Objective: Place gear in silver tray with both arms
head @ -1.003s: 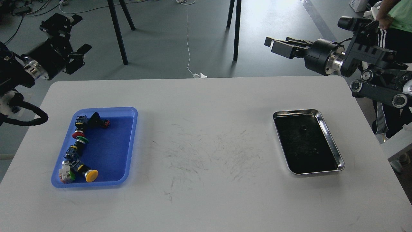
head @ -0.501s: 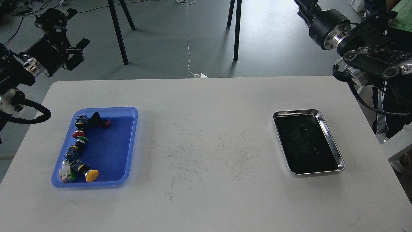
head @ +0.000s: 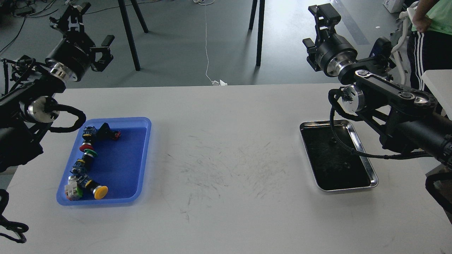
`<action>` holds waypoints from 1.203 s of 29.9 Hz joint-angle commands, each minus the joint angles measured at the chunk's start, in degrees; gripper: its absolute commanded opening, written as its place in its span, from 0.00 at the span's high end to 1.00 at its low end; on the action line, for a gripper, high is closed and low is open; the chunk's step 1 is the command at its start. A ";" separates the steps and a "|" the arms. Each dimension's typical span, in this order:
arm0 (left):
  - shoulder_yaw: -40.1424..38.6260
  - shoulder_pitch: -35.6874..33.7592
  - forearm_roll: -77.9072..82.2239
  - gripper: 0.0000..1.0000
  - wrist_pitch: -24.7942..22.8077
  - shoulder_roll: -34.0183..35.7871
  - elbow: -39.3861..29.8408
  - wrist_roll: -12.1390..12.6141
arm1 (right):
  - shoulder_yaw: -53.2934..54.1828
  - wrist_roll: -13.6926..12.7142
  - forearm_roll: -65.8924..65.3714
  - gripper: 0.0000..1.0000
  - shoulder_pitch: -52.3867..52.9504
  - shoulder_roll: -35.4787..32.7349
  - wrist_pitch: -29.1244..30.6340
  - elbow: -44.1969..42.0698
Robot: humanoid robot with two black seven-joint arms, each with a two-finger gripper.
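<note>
The silver tray (head: 346, 189) lies on the right of the white table (head: 226, 148), with a black inner surface and a couple of small dark bits in it. The blue tray (head: 123, 162) on the left holds several coloured push-button parts (head: 86, 151); I cannot pick out a gear. My left gripper (head: 91, 27) is open and empty, raised beyond the table's far left edge, above and behind the blue tray. My right gripper (head: 314, 28) is open and empty, raised beyond the far right edge, behind the silver tray. My right forearm (head: 399, 106) and its cable hang over the tray's right side.
A person (head: 436, 21) in a green shirt stands at the far right, next to my right arm. Black stand legs (head: 129, 35) rise from the floor behind the table. The table middle bears only scuff marks.
My right arm has swung down and left, its forearm now over the silver tray's right side. My left gripper has moved up and to the right. Nothing on the table has moved.
</note>
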 commanded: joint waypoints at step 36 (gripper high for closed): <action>0.80 -0.21 0.17 0.02 -0.01 -1.38 3.91 9.75 | 7.30 0.05 13.75 0.01 -8.55 -10.82 22.72 3.90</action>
